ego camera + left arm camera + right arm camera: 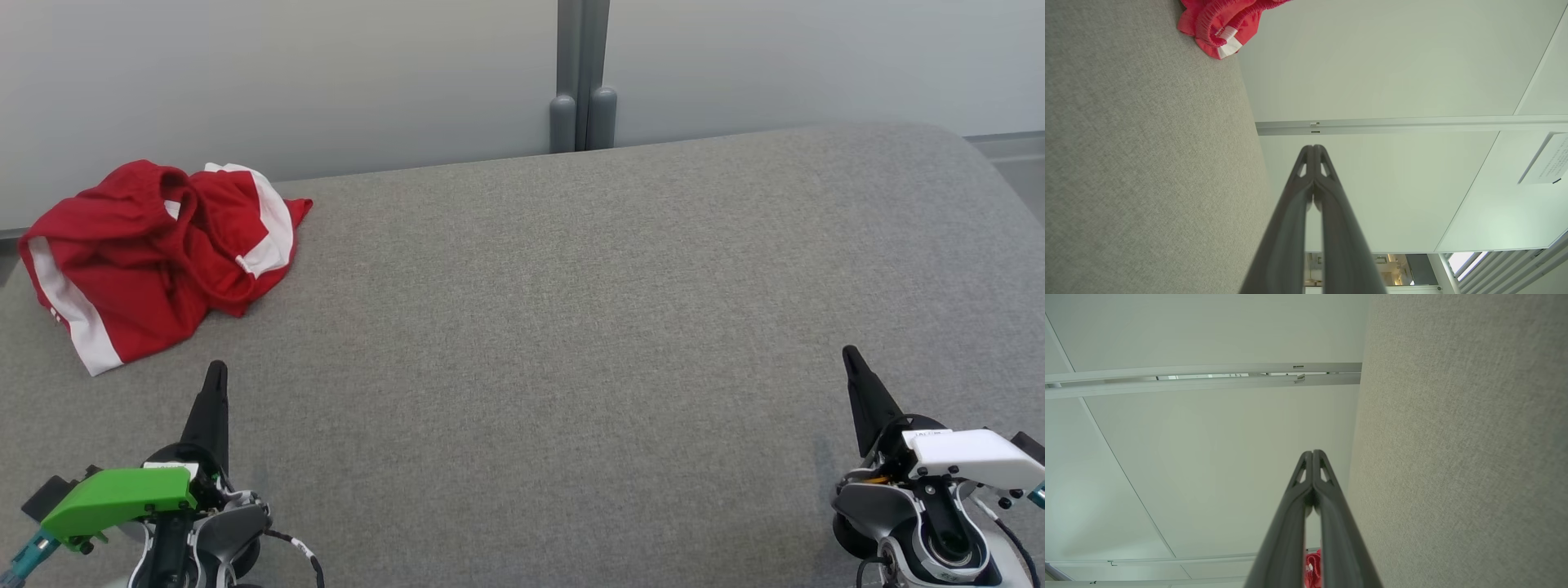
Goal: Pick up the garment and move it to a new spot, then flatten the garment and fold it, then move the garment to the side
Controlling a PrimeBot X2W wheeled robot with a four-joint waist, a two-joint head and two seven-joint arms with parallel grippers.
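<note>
**Red garment heaped at 10 o'clock, both grippers pinched closed**

A grey woven surface [571, 327] spreads across the head view, its far corner rounded off at 2 o'clock. Behind it stand pale wall panels [286, 73], joined at 12 o'clock by a grey post [581, 73]. The garment [155, 253] lies crumpled at 10 o'clock, by the surface's far left edge and close to the wall. It is red with white bands along its edges, and a gathered red hem is bunched near its middle. Its long axis runs from 7 o'clock to 1 o'clock, with a pointed corner aimed toward 2 o'clock. The left gripper [216, 371], at 8 o'clock, is near the garment but apart from it, fingers pressed together on nothing. The right gripper [849, 355], at 4 o'clock, is likewise closed and holds nothing, well apart from the garment
</note>
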